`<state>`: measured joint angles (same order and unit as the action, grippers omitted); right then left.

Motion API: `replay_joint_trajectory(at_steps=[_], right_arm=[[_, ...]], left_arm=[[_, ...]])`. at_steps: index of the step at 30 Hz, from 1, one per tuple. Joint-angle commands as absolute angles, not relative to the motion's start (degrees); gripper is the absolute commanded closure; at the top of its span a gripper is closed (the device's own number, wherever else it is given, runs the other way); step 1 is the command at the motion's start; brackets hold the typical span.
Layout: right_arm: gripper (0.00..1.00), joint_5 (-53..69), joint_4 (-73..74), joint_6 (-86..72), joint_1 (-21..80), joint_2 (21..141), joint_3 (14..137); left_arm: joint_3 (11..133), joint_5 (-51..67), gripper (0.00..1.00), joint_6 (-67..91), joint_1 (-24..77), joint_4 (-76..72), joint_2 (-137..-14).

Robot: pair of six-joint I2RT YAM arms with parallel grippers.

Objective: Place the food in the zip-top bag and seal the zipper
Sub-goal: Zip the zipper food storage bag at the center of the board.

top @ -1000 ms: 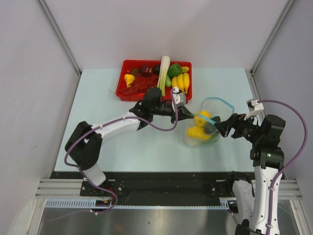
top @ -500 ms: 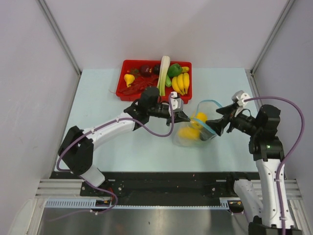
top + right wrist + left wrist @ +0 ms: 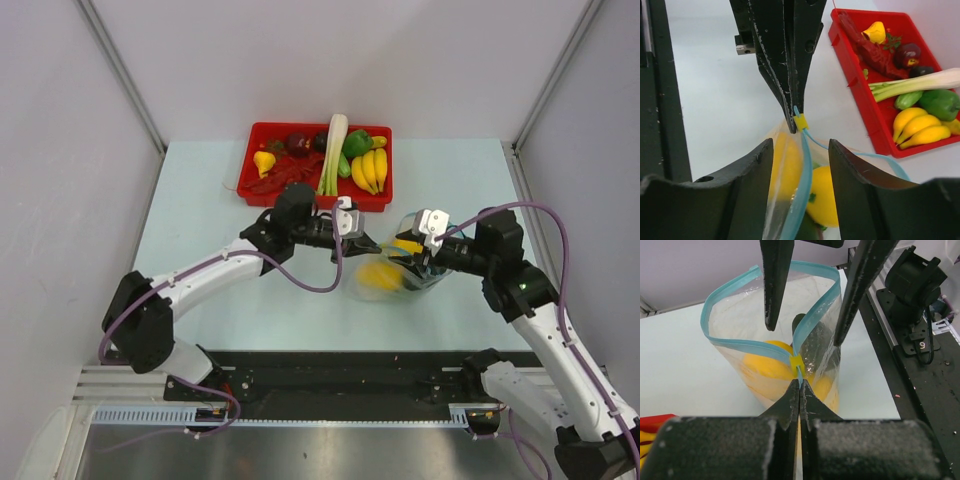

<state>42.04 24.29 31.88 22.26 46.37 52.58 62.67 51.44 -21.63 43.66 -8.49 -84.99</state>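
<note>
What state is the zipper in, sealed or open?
Open: the zipper strips loop apart, joined only where the left gripper pinches them.

Top external: high, behind arm bases, looking down over entire worktop [image 3: 200, 200]. Left wrist: close-range, along left pincer [image 3: 799, 390] toward right arm. Right wrist: close-range, along right pincer [image 3: 799, 150], opposite heading. Shared: zip-top bag [image 3: 740, 335] mouth.

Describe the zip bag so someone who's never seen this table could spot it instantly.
Find the red tray at the table's far edge. Just in front of its right end stands a clear bag. It's the only see-through thing, with a blue strip around its open mouth and yellow fruit inside.
</note>
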Motion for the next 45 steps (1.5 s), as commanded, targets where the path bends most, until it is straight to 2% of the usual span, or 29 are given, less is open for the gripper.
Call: replay_joint_trajectory(at_steps=[1, 15, 24, 35, 42, 45], right_arm=[[0.48, 41.30, 21.62, 37.87, 23.29, 46.41, 54.84], [0.52, 41.92, 26.89, 42.71, 27.68, 49.30, 57.30], [0.60, 41.49, 28.04, 43.42, 28.39, 50.36, 57.92], [0.63, 40.69, 27.51, 43.33, 29.88, 52.56, 58.45], [0.81, 39.64, 28.21, 44.65, 30.32, 53.00, 58.80], [0.95, 39.38, 28.30, 44.74, 30.23, 53.09, 58.80]], left_arm=[[62.40, 54.40, 1.00, -24.69, 43.51, -9.23, -81.65], [64.25, 55.81, 1.00, -28.39, 43.59, -5.28, -81.04], [63.81, 55.37, 1.00, -29.00, 44.21, -4.30, -80.86], [63.11, 54.93, 1.00, -29.62, 44.38, -4.40, -80.16], [62.14, 54.58, 1.00, -29.44, 44.38, -4.75, -78.84], [61.61, 53.79, 1.00, -28.74, 44.38, -5.18, -78.31]])
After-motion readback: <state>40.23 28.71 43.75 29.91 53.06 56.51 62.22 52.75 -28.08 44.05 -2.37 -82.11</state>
